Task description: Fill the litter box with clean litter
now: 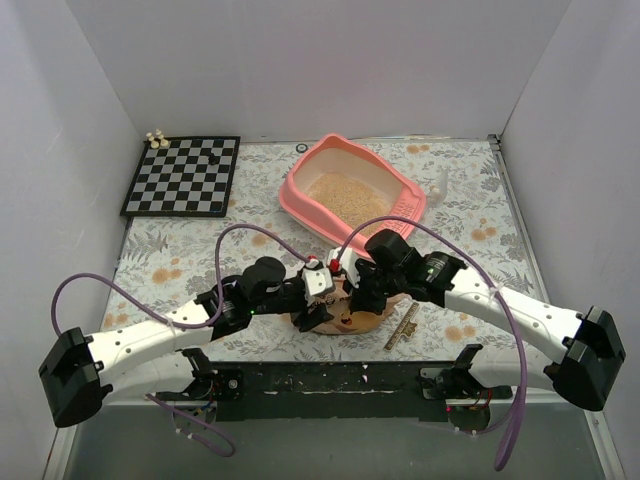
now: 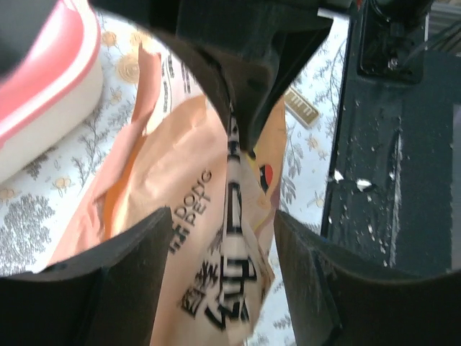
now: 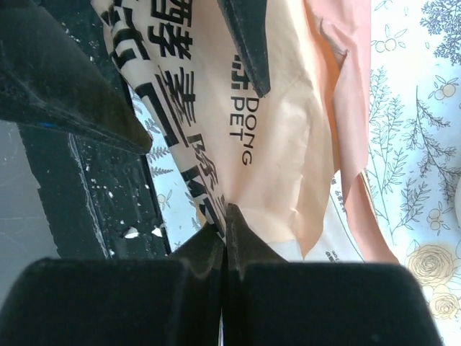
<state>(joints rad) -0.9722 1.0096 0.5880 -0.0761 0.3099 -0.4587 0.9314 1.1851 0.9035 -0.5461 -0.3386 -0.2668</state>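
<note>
End effectors recorded at the bag (image 3: 288,130): right end effector (image 3: 227,214) is clamped on a fold, left end effector (image 2: 223,215) is held spread, jaws astride it.
A shallow layer of clean litter (image 1: 345,197) is seen in the litter box (image 1: 300,197) at the far side of the table (image 1: 160,270), just behind the bag; filling is judged partial, more pouring needed.

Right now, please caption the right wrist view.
Right gripper shut on a fold of the printed bag.
</note>
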